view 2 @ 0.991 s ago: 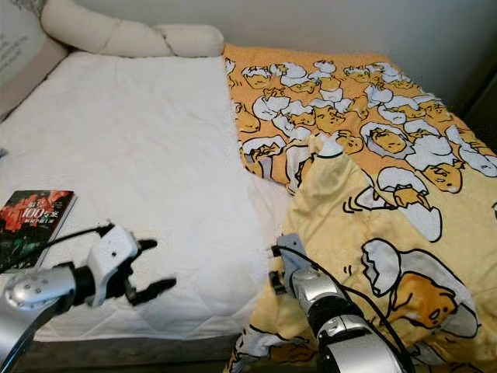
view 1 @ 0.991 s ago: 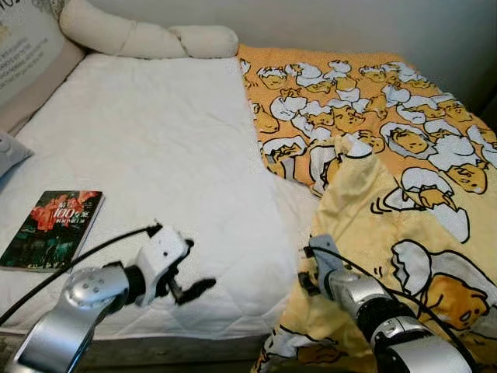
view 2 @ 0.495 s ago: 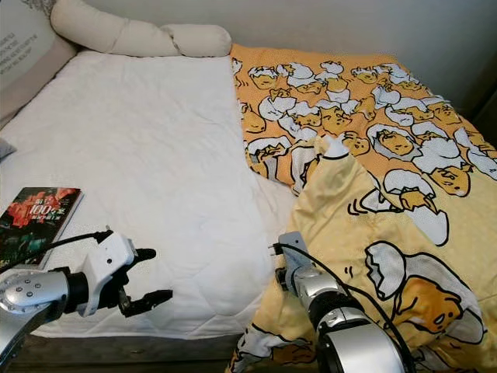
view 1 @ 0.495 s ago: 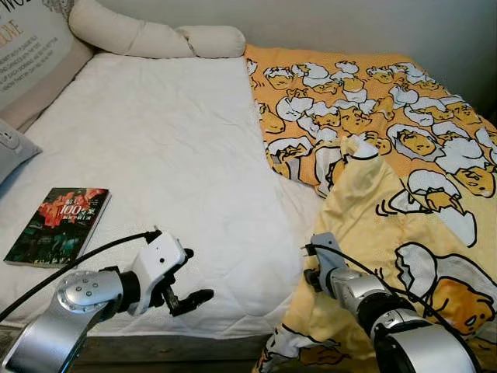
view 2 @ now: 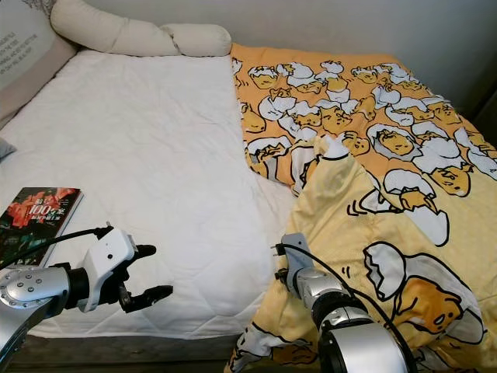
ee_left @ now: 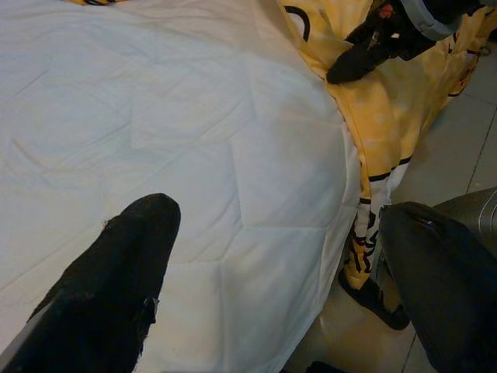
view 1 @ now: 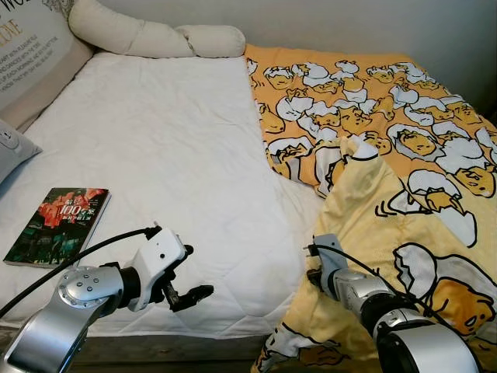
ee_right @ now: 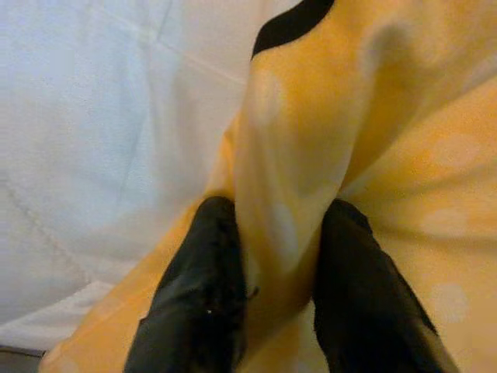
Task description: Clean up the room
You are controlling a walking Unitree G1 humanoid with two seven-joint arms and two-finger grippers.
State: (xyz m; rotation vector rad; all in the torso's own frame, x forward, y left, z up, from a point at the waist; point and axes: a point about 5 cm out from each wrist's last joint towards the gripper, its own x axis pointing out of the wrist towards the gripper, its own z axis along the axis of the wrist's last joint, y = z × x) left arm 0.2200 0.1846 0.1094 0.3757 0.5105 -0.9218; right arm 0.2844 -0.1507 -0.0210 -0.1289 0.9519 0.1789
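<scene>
The robot's right gripper (ee_right: 268,299) pinches a fold of the yellow cartoon-print blanket (view 1: 388,132) at the near edge of the bed, where the cover lies bunched over the right half of the white mattress (view 1: 155,148) with one corner folded back on itself. Over the past second little has moved: the view has lifted slightly, the right gripper has kept its hold and eased a touch lower, and the left gripper (view 1: 186,294), fingers spread and empty, has stayed well above the mattress's near edge. The bed-making looks barely begun, the blanket yet to be spread and a book (view 1: 58,227) lying untouched on the mattress's left side.
</scene>
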